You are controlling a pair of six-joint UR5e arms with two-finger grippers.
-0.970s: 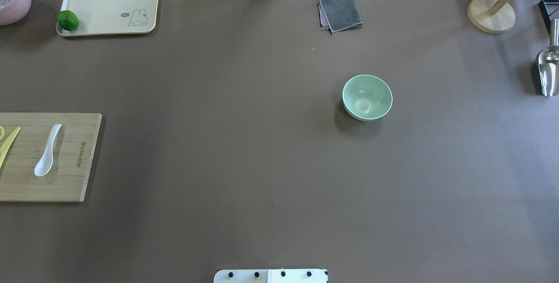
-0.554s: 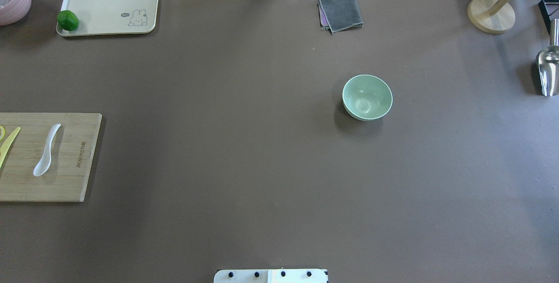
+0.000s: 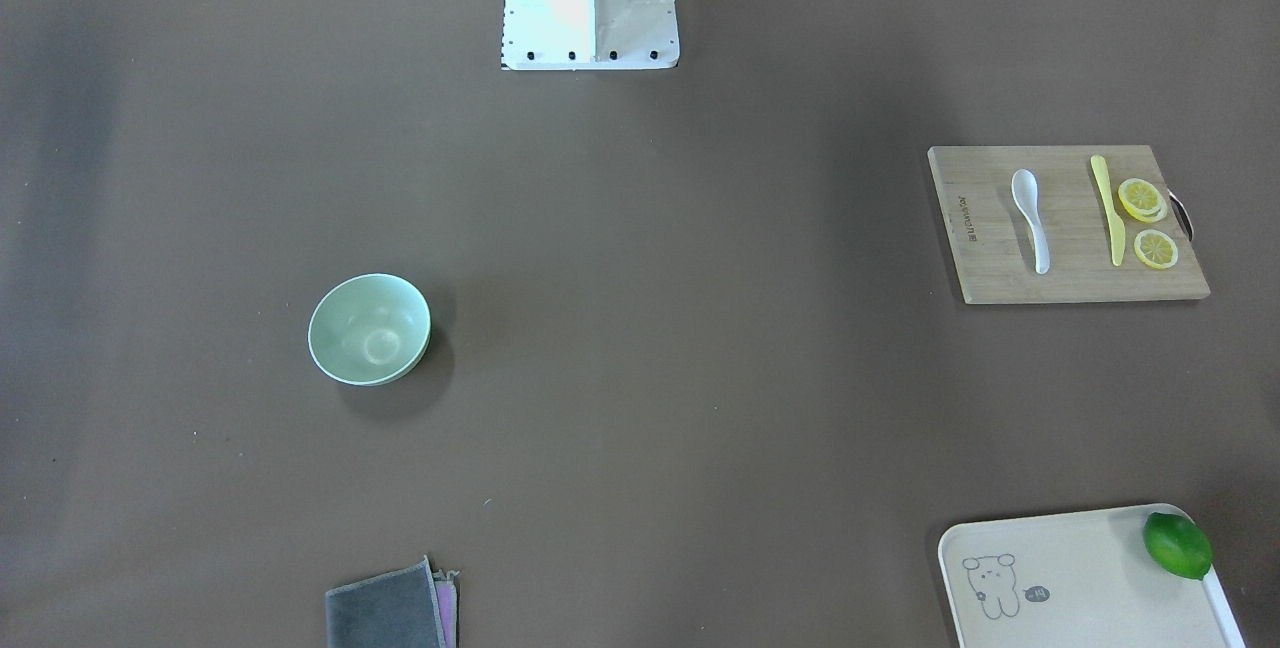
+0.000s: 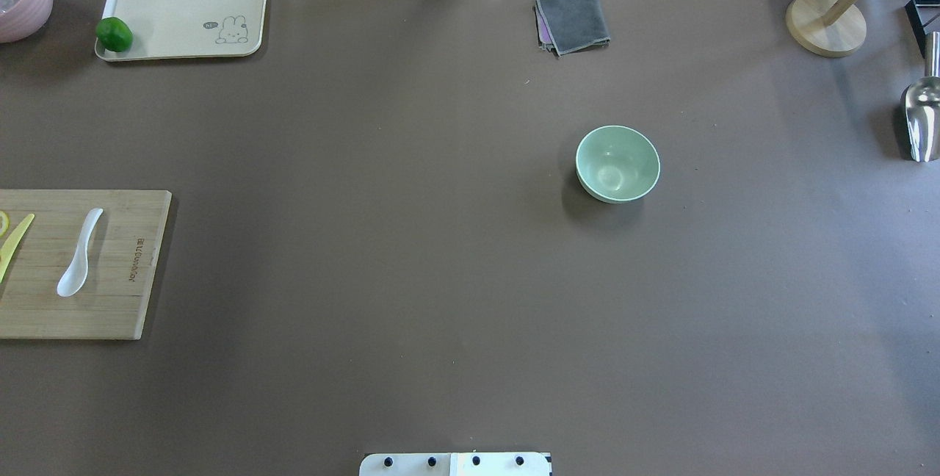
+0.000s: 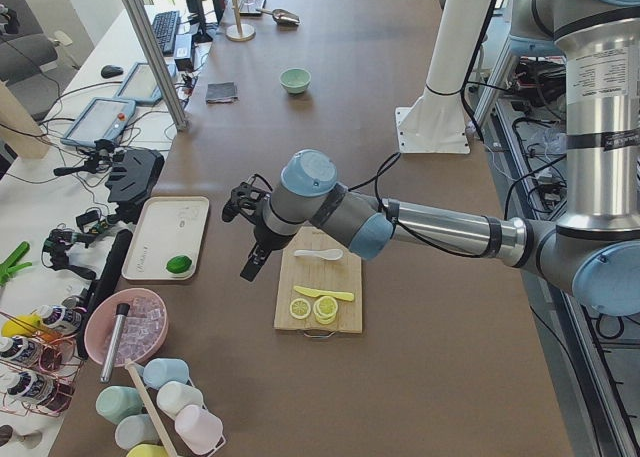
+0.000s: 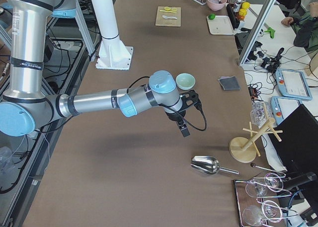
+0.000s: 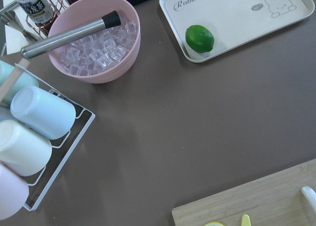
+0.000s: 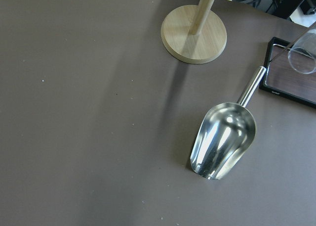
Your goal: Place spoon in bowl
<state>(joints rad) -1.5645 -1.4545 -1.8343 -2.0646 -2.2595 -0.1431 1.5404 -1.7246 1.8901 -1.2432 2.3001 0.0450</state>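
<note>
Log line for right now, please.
spoon: on cutting board, ungrasped | bowl: empty | left gripper: aloft, state unclear | right gripper: aloft, state unclear

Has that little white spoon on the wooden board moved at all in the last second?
No. The spoon lies at the same spot on the cutting board, same slant, just left of the board's printed lettering.

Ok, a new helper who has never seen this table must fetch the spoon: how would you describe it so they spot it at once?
Find the wooden cutting board at the end of the table on the robot's left. The spoon lies on it beside a yellow knife and lemon slices. It is the only white thing there, with a deep oval scoop.
</note>
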